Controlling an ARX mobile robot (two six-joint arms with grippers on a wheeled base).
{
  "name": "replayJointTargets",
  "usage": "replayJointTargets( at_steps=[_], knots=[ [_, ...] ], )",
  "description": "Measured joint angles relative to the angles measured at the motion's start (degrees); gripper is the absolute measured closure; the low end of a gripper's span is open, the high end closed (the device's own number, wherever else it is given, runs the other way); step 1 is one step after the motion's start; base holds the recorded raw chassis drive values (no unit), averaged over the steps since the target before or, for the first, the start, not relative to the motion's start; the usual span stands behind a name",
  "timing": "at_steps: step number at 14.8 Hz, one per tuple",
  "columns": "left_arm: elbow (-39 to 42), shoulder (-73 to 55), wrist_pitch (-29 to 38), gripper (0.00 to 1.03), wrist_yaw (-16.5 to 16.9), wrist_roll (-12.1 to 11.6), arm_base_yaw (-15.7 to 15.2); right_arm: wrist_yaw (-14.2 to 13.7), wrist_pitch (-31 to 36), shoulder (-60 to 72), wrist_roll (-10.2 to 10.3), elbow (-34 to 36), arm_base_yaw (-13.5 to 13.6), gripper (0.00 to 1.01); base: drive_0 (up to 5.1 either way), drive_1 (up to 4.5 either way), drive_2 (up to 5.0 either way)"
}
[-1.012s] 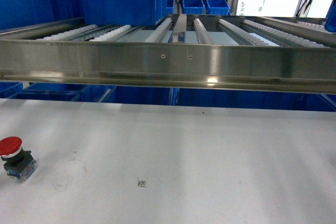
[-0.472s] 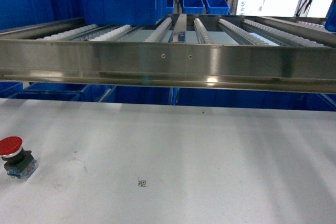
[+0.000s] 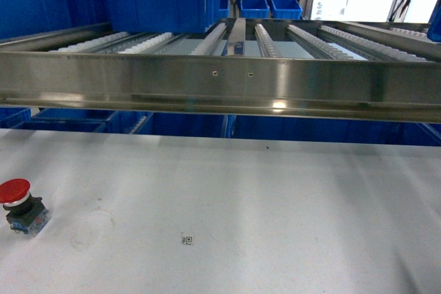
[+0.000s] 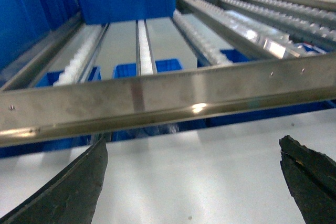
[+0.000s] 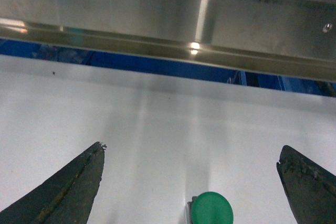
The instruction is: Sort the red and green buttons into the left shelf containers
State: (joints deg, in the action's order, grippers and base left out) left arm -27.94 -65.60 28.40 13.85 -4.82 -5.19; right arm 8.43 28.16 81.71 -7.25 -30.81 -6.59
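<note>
Red button (image 3: pixel 19 201) at lower left of the head view, resting on the white table (image 3: pixel 275 211), mushroom cap uppermost and tipped slightly toward the left edge, black-and-blue body beneath; long axis close to vertical. Green button (image 5: pixel 211 209) at bottom centre of the right wrist view, round cap facing up toward the camera, body mostly hidden below the frame edge. Right gripper (image 5: pixel 191 182) above it, jaws wide apart, holding nothing. Left gripper (image 4: pixel 194 182) likewise spread wide over bare table. Steel shelf rail (image 3: pixel 220 80) across the middle of the head view; large blue bin (image 3: pixel 158 1) at upper left on the rollers.
</note>
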Motion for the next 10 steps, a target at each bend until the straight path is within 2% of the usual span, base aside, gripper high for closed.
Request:
replayJointTargets(
  at_steps=[1, 2, 4, 7, 10],
  knots=[
    [0.00, -1.90, -1.88, 0.05, -2.05, -0.44, 0.79, 1.05, -2.60, 2.25, -1.33, -1.60, -1.11, 0.03, 0.0, 0.00, 0.0],
    [0.13, -2.51, -2.84, 0.05, -2.38, -0.57, 1.33, 2.93, -6.12, 5.03, -1.95, -3.67, -2.16, 0.03, 0.0, 0.00, 0.0],
    [0.68, -1.51, -2.67, 0.05, -3.15, -1.18, 3.04, 4.96, -10.40, 9.64, -3.52, -6.99, -3.37, 0.03, 0.0, 0.00, 0.0],
    [0.74, -1.46, -2.64, 0.05, -3.32, -1.29, 3.26, 5.97, -12.57, 12.31, -6.08, -9.90, -5.92, 0.03, 0.0, 0.00, 0.0],
    [0.76, -1.46, -2.67, 0.05, -3.39, -1.29, 3.17, 6.80, -13.68, 13.90, -7.98, -10.38, -6.23, 0.03, 0.0, 0.00, 0.0]
  ],
)
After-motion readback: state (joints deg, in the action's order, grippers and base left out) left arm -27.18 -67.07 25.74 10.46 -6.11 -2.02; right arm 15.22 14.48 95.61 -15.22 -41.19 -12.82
